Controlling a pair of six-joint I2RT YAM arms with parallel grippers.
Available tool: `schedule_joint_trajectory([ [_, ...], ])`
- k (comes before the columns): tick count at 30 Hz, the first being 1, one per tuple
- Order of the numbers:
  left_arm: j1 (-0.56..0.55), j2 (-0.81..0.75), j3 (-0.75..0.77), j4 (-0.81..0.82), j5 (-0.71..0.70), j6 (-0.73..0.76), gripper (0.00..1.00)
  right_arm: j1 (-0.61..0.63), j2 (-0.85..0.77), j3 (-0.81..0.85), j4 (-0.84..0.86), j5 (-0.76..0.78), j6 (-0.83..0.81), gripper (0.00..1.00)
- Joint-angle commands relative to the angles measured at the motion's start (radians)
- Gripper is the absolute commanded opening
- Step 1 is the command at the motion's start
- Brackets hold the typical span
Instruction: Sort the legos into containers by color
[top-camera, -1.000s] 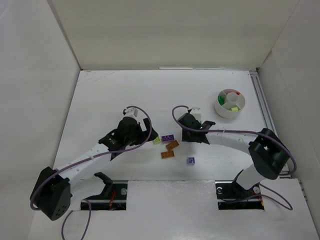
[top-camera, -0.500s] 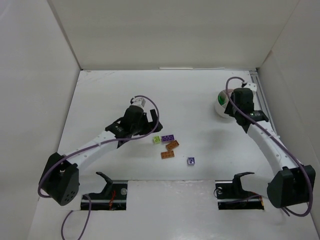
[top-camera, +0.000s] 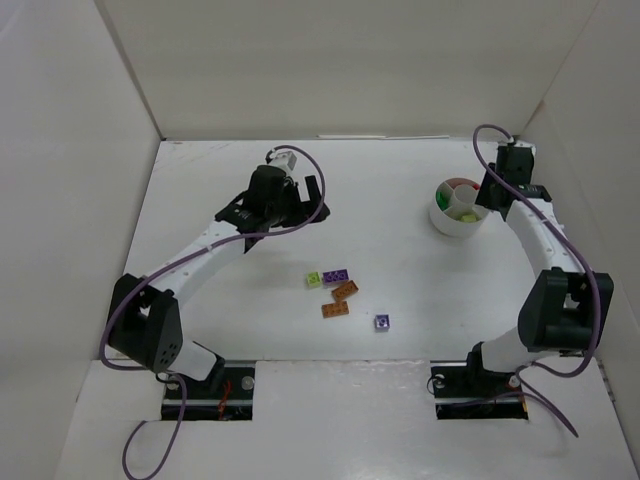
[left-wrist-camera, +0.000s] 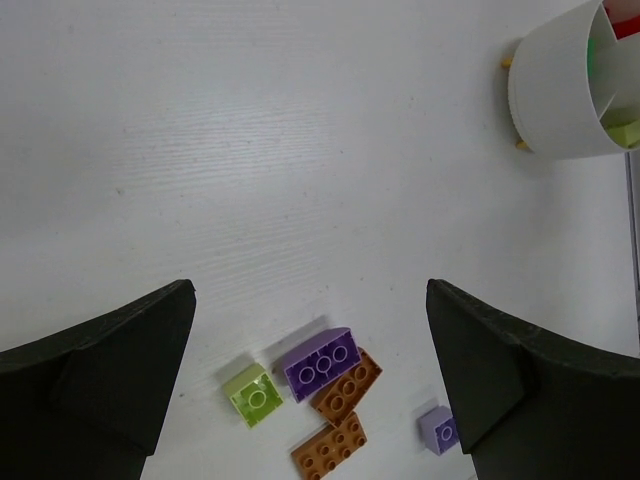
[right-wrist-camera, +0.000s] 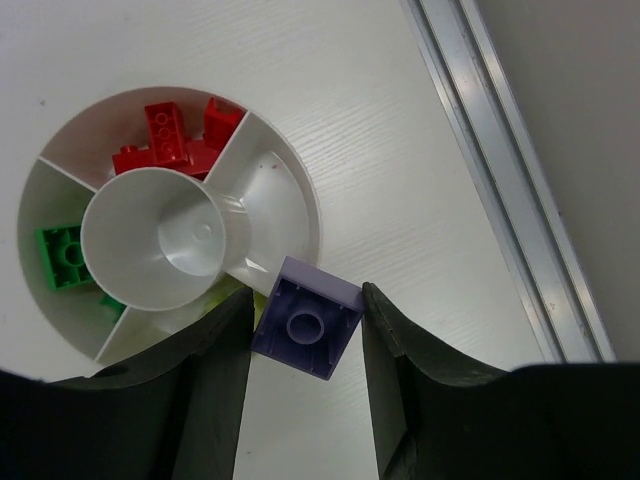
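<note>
The round white dish (top-camera: 447, 222) stands at the back right; its compartments hold red legos (right-wrist-camera: 170, 140), two green ones (right-wrist-camera: 65, 255) and a yellow-green one (right-wrist-camera: 225, 295). My right gripper (right-wrist-camera: 305, 330) hangs at the dish's right rim, shut on a pale purple lego (right-wrist-camera: 307, 319) held underside up. It shows beside the dish (top-camera: 494, 195) from above. Five legos lie mid-table: yellow-green (left-wrist-camera: 255, 393), purple (left-wrist-camera: 320, 363), two orange-brown (left-wrist-camera: 347, 385) (left-wrist-camera: 330, 448), small pale purple (left-wrist-camera: 438, 430). My left gripper (left-wrist-camera: 308, 290) (top-camera: 316, 200) hovers open, high above and behind them.
An aluminium rail (right-wrist-camera: 500, 180) runs along the table's right edge just past the dish. White walls close in the back and both sides. The dish (left-wrist-camera: 560, 100) shows at the top right of the left wrist view.
My right arm swung from mid-table out to the dish at the back right, carrying the pale purple lego. My left arm drew back from the loose legos toward the rear.
</note>
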Motion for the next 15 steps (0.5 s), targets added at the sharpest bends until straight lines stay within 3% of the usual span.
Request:
schedule_joint_trajectory([
  [1, 0.014, -0.006, 0.044, -0.03, 0.029, 0.034, 0.99, -0.008, 0.018, 0.059, 0.023, -0.026, -0.037, 0.32],
  [15, 0.034, -0.006, 0.035, -0.048, 0.039, 0.063, 0.99, -0.017, 0.089, 0.059, 0.055, -0.026, -0.046, 0.46],
])
